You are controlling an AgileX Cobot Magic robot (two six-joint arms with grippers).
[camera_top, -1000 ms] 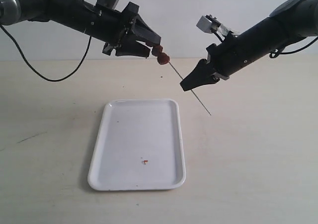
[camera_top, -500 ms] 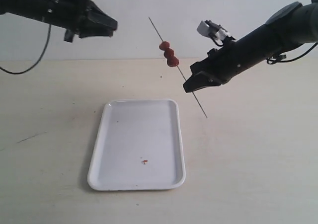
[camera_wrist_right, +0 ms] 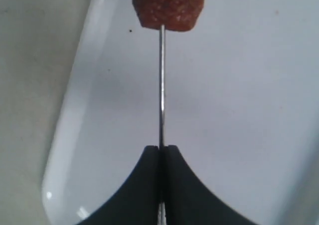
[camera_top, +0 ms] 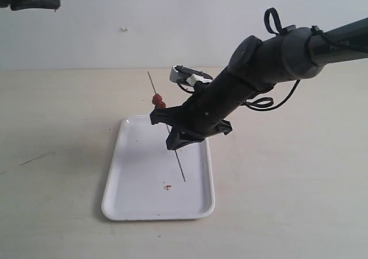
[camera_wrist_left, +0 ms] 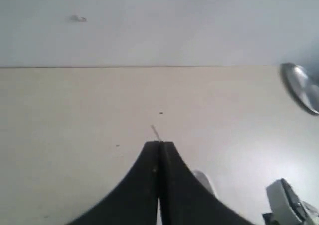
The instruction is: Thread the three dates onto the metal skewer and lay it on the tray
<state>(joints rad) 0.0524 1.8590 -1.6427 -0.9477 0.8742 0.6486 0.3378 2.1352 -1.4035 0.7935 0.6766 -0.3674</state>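
My right gripper [camera_top: 175, 142] is shut on the metal skewer [camera_top: 180, 170] and holds it slanted over the tray [camera_top: 117, 173]. The skewer's lower end points down at the tray's middle. The dates [camera_top: 158, 102] sit threaded close together on its upper part, above the tray's far edge. In the right wrist view the thin rod [camera_wrist_right: 161, 85] runs out from the shut right gripper [camera_wrist_right: 160, 146] to the nearest date [camera_wrist_right: 168, 6], with the white tray [camera_wrist_right: 239, 85] beneath. My left gripper [camera_wrist_left: 160, 142] is shut on nothing, far off at the exterior view's upper left corner [camera_top: 49, 0].
A tiny reddish crumb [camera_top: 167, 186] lies on the tray near its front. The tray rests on a pale tabletop [camera_top: 287, 201] with a white wall behind. A dark scratch [camera_top: 34, 158] marks the table at the left.
The left gripper let go of the dates, shut and withdrew to the upper left. The right arm swung the skewer with the dates down and left, from beside the tray to over it.
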